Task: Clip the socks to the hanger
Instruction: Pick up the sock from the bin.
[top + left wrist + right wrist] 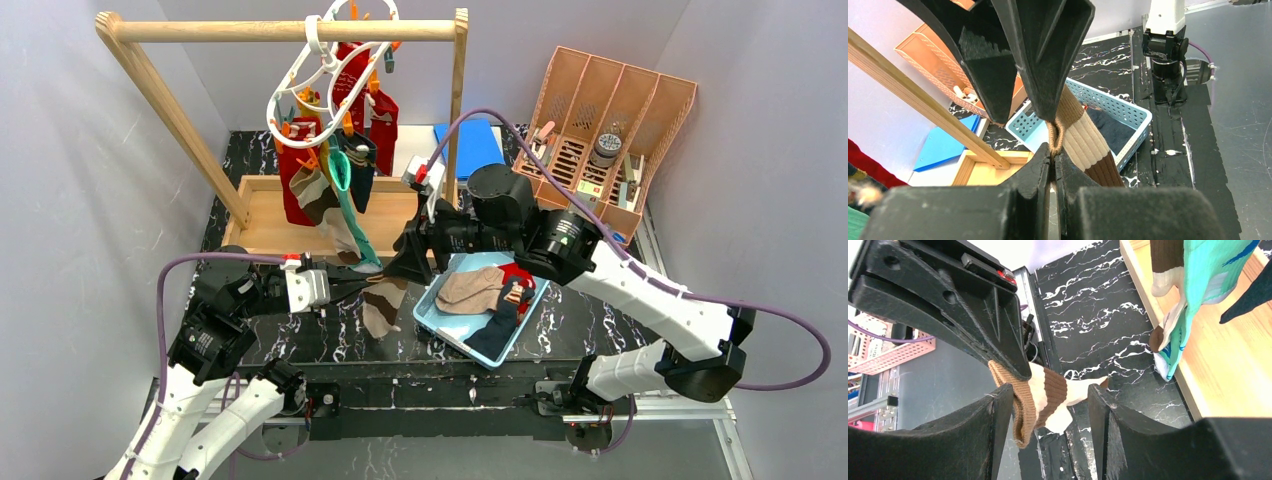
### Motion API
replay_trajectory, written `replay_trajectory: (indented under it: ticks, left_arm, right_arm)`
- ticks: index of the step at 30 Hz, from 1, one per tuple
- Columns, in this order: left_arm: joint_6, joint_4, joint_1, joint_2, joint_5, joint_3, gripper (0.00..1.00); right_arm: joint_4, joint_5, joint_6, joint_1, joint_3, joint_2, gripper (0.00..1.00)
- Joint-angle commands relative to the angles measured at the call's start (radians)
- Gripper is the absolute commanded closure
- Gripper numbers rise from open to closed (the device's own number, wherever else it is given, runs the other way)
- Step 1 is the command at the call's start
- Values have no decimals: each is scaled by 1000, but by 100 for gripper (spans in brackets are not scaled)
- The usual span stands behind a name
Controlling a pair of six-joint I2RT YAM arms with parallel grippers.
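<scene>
We are clamping our left pincer [1053,159] on the brown-and-cream striped sock [1085,142]; our right pincer [1049,390] is standing spread apart, that sock passing between its fingers.

Brown, tan and cream striped sock [1083,142]

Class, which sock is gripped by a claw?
The brown-and-cream striped sock, pinched in the left claw; others hang clipped or lie in the basket.

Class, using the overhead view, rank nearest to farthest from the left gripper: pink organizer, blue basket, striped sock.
1. striped sock, pinched by the left gripper.
2. blue basket, just right of it.
3. pink organizer, far right corner.
</scene>
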Motion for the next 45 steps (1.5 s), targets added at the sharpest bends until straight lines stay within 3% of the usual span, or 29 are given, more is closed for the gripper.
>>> replay_trajectory:
  ticks: [1, 22, 34, 45]
  left_arm:
    - [7, -3, -6, 3, 3, 24, 100]
    - [9, -5, -6, 1, -3, 19, 100]
    - [7, -8, -6, -4, -2, 10, 100]
    - [3, -7, -6, -6, 4, 4, 100]
  right_arm:
    - [-9, -26, -25, 7, 30, 13, 36]
    - [25, -43, -21, 13, -6, -25, 36]
    - [-54, 26, -104, 28, 13, -8, 38]
    - [-14, 47, -188, 30, 33, -36, 38]
